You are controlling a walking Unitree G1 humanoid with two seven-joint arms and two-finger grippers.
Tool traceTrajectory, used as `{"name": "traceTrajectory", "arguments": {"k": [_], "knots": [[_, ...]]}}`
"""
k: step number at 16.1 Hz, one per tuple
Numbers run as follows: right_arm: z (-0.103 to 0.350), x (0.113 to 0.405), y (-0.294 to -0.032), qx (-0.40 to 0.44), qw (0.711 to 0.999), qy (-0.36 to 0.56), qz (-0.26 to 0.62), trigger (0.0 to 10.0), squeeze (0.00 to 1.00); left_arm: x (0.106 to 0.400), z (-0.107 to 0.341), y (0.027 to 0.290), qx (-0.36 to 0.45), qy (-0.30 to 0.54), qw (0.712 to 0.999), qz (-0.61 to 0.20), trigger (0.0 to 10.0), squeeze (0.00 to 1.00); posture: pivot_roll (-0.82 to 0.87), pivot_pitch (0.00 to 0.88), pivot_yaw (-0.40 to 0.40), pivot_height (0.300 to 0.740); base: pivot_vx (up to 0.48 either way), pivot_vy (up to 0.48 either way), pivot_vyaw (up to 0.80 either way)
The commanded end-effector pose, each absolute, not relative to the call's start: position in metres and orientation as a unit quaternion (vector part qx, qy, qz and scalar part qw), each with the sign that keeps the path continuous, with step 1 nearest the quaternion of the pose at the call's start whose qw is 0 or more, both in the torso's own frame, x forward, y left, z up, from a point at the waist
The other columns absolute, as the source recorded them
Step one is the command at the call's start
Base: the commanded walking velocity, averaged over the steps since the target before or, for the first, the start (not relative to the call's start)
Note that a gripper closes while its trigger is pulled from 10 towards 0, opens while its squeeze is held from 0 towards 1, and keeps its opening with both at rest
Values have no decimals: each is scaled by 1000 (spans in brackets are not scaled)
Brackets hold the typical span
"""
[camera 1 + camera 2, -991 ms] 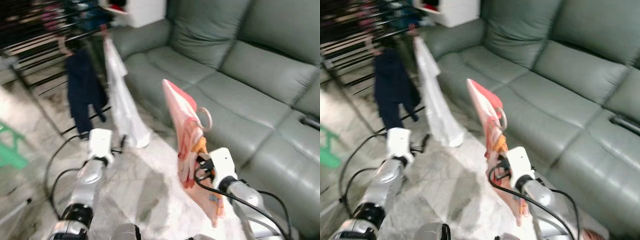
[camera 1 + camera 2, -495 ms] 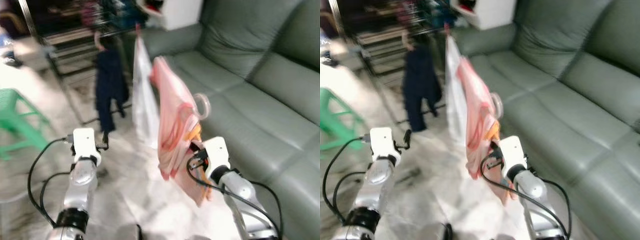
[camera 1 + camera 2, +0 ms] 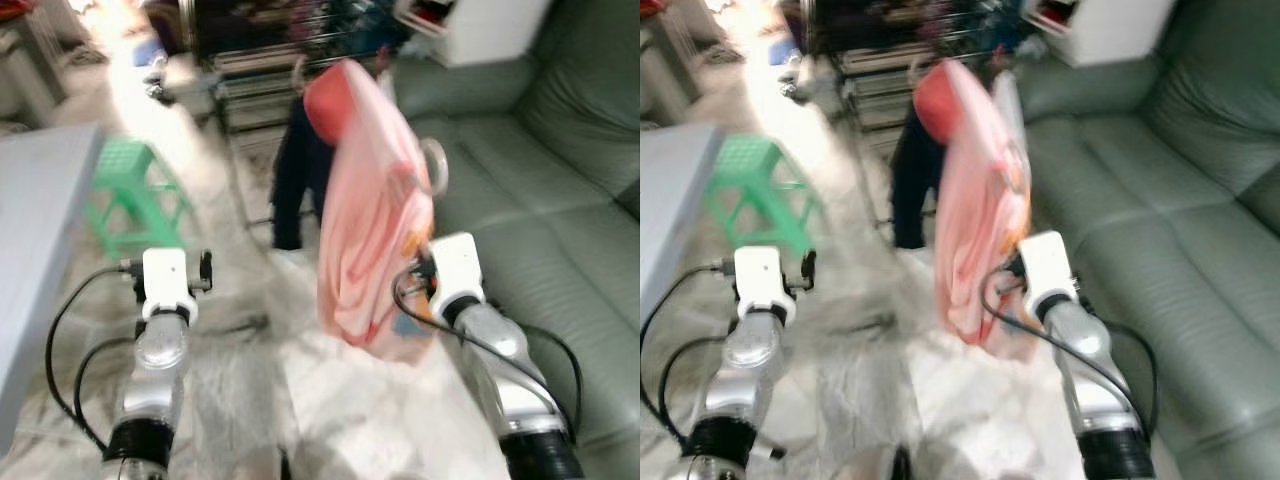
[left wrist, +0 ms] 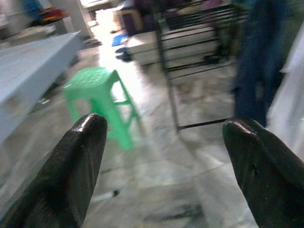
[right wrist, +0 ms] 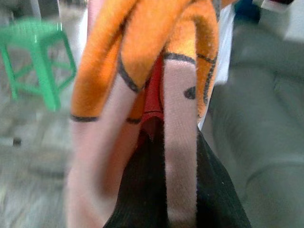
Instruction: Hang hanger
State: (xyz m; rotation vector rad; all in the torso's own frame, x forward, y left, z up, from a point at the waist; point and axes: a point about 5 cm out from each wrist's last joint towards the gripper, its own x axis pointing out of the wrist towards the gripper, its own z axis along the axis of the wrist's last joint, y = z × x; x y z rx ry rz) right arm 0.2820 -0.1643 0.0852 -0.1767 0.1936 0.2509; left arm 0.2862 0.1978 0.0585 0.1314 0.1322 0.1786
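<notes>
A pink and orange garment (image 3: 365, 230) hangs on a hanger whose pale hook (image 3: 436, 168) sticks out near its top. My right gripper (image 5: 178, 190) is shut on it from below, held up at chest height; its black fingers (image 5: 142, 194) are partly wrapped in the cloth. Out to the left, my left gripper (image 4: 166, 166) is open with nothing between its fingers (image 4: 78, 171). A dark metal drying rack (image 3: 270, 60) stands ahead, blurred, with a dark blue garment (image 3: 295, 170) hanging from it just behind the pink one.
A green plastic stool (image 3: 130, 195) stands on the marble floor at the left front. A grey table (image 3: 40, 220) edges in at the far left. The grey-green sofa (image 3: 540, 200) runs along the right, with a white cabinet (image 3: 480, 25) behind it.
The camera has swung left: the sofa slid right, and the table came into view. The pink garment stays in my right gripper; the left gripper stays open.
</notes>
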Motion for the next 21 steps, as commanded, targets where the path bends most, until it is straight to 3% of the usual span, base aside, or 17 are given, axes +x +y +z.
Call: {"name": "traceTrajectory", "arguments": {"k": [1, 5, 10, 14, 21], "knots": [[91, 291, -153, -106, 982, 68, 142, 10000, 0, 282, 58, 204, 76, 64, 990, 100, 10000, 0, 9, 0, 29, 740, 0, 0, 656], [98, 319, -155, -106, 988, 58, 94, 10000, 0, 293, 70, 197, 94, 34, 991, 91, 10000, 0, 24, 0, 40, 740, 0, 0, 623], [56, 293, -151, -12, 981, 171, 96, 10000, 0, 287, 65, 201, 85, 51, 992, 74, 10000, 0, 3, 0, 43, 740, 0, 0, 0], [28, 268, -137, -1, 952, 273, 140, 10000, 0, 290, 67, 189, 79, 46, 994, 54, 10000, 0, -12, 0, 44, 740, 144, 192, 0], [32, 272, -127, -3, 946, 277, 168, 10000, 0, 294, 68, 178, 70, 43, 996, 36, 10000, 0, -19, 0, 40, 740, 303, 372, 0]]}}
